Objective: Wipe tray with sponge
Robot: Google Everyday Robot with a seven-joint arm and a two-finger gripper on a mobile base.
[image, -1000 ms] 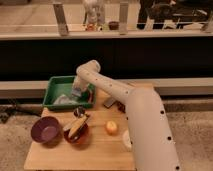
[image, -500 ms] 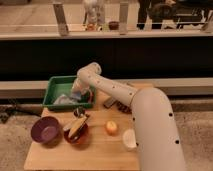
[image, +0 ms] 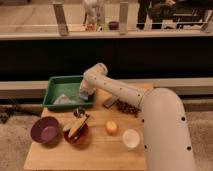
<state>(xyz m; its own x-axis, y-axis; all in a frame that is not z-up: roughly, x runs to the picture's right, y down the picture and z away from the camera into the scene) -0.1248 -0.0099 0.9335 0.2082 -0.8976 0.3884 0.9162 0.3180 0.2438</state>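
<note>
The green tray (image: 59, 86) sits at the back left of the wooden table (image: 95, 155). My white arm comes in from the right and bends down into the tray. The gripper (image: 85, 95) is low over the tray's right half, close to its right wall. A pale bluish piece (image: 64, 100), apparently the sponge, lies on the tray floor just left of the gripper. Whether the gripper holds it is hidden by the wrist.
A purple bowl (image: 46, 130) stands front left, next to a reddish bowl (image: 76, 132) holding utensils. An orange fruit (image: 111, 127) and a white cup (image: 131, 138) sit mid-table. A bunch of dark grapes (image: 128, 107) and a grey item (image: 110, 102) lie under the arm.
The gripper has slid a little to the right inside the tray, towards its right wall. The pale piece stays on the tray floor.
</note>
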